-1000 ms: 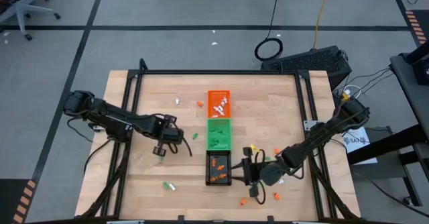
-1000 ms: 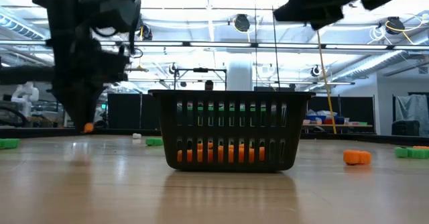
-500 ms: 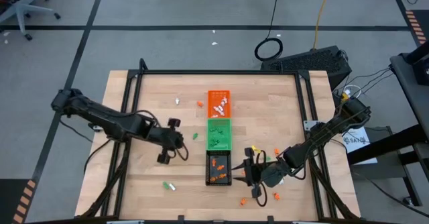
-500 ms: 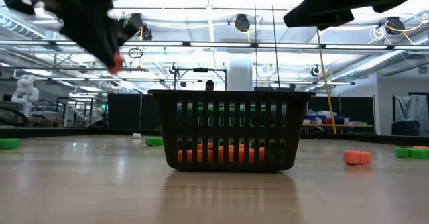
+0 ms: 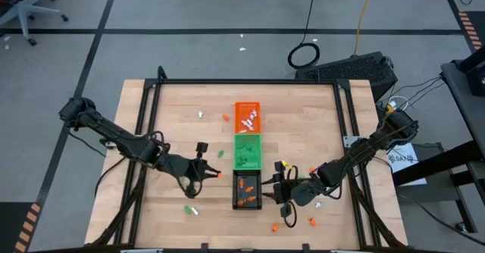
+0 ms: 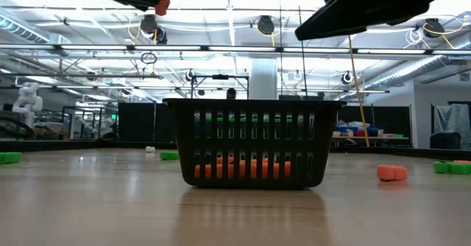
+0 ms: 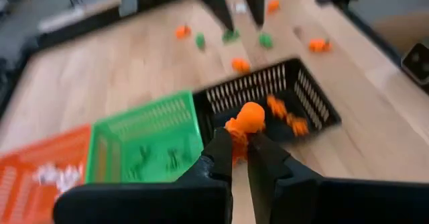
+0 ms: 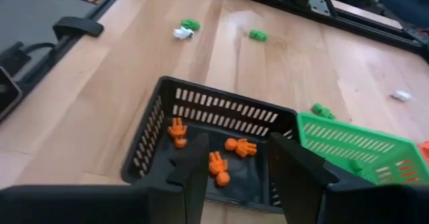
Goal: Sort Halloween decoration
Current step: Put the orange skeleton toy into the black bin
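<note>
Swung toward the black tray (image 5: 247,189), left gripper (image 7: 240,142) pinches a tiny orange lumpy trinket (image 7: 245,120).

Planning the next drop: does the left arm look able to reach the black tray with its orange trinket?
Probably yes. The left claw, shut on the orange trinket, hangs beside the black tray, whose top is open; the right claw waits opposite.
</note>
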Available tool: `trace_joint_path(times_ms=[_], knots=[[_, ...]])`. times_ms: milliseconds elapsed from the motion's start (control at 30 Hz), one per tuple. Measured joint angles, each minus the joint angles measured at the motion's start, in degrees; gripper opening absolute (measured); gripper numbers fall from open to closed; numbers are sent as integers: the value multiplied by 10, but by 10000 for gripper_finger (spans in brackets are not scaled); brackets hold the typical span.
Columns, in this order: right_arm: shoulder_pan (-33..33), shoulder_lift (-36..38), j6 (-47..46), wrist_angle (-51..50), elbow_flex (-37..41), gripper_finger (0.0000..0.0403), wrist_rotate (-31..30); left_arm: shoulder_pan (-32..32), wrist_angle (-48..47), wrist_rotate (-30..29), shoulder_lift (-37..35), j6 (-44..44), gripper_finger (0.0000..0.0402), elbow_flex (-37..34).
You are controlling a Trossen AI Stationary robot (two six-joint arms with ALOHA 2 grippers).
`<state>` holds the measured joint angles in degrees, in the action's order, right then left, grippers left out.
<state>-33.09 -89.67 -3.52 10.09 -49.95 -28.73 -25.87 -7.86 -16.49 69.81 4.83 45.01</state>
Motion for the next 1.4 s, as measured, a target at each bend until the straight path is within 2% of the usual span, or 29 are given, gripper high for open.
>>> trace_joint_path(times_ms=[233, 367, 500, 967, 1233, 1400], knots=[[12, 0, 28, -6, 0, 141, 3, 0, 172, -1, 1, 19, 15, -58], [18, 0, 37, -14, 0, 141, 3, 0, 237, -8, 1, 15, 15, -91], [27, 0, 35, -18, 0, 141, 3, 0, 259, -23, 1, 15, 15, -106], [31, 0, -8, -16, 0, 141, 3, -1, 277, -18, 3, 12, 15, -110], [30, 0, -55, -16, 0, 141, 3, -1, 293, -1, 39, 1, 15, -110], [30, 0, -91, -17, 0, 141, 4, -1, 336, -1, 71, 0, 15, -110]])
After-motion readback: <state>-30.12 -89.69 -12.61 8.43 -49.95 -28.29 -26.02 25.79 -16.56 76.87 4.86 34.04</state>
